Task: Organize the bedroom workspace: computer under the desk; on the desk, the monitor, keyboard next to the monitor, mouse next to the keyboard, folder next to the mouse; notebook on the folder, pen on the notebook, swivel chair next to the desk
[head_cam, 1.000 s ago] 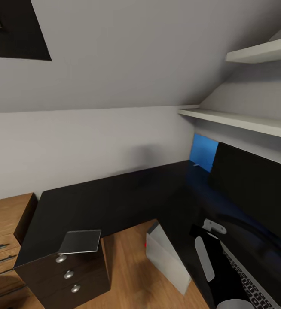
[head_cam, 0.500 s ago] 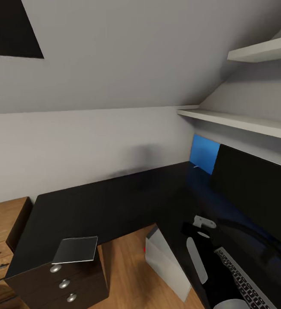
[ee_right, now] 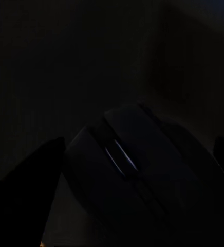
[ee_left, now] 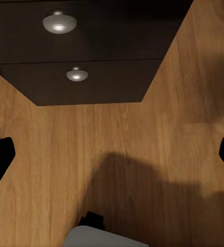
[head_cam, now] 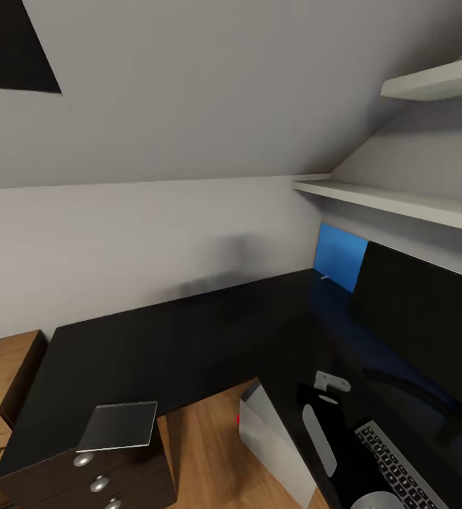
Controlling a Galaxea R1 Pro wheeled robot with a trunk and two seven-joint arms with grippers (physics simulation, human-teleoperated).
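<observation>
Looking down from the head view at a black L-shaped desk (head_cam: 174, 339) in the corner under a sloped ceiling. Surface is glossy, mostly bare on the long run along the wall. Monitor (head_cam: 429, 318) stands on the right wing, screen dark, no readable logo. Keyboard (head_cam: 400, 466) lies on the surface in front of it, keys too small to read any legends. A pale flat oblong part (head_cam: 318, 438) sits just beside the keyboard, and a small white bracket-like piece (head_cam: 331, 382) a bit further back; cannot tell what either is. Blue panel (head_cam: 340, 256) leans at the wall behind the monitor. Grey computer case (head_cam: 273, 438) stands on the wood floor (head_cam: 203, 452) in the inner corner of the desk, partly under the surface edge, with a small red mark on its side, not legible. Drawer unit (head_cam: 97, 474) with round metal knobs sits under the left end; a thin grey notebook-like slab (head_cam: 118, 425) rests on top of it. Two white shelves (head_cam: 400, 201) on the right wall.

Left wrist view: left gripper (ee_left: 112, 154) jaws spread wide, nothing between them, pointing at the floor near the drawer fronts.

Right wrist view: very dark; mouse (ee_right: 137, 175) close in front of the right gripper (ee_right: 137, 170), jaws apart at the frame edges; cannot tell whether they touch it. No writing visible.
</observation>
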